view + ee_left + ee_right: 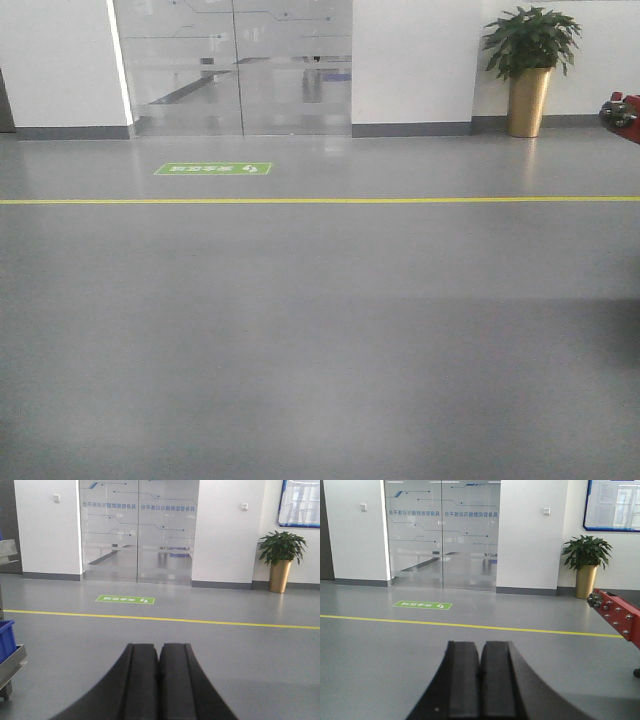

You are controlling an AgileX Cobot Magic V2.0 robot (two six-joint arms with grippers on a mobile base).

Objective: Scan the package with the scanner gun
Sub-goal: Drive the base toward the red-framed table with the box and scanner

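Neither package nor scanner shows in any view, so their look and place cannot be told. The left gripper (160, 680) has its black fingers pressed together on nothing, and so does the right gripper (481, 680). Both face a grey floor (320, 350) with a yellow line (320, 200), glass doors (235, 65) and a plant (530, 45). The left wrist view alone shows a blue bin (6, 640); the right wrist view shows a red bolted frame (620, 617) that the left lacks.

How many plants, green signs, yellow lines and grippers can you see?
Plant: 1
Green sign: 1
Yellow line: 1
Grippers: 2, left gripper and right gripper, both shut
Total: 5
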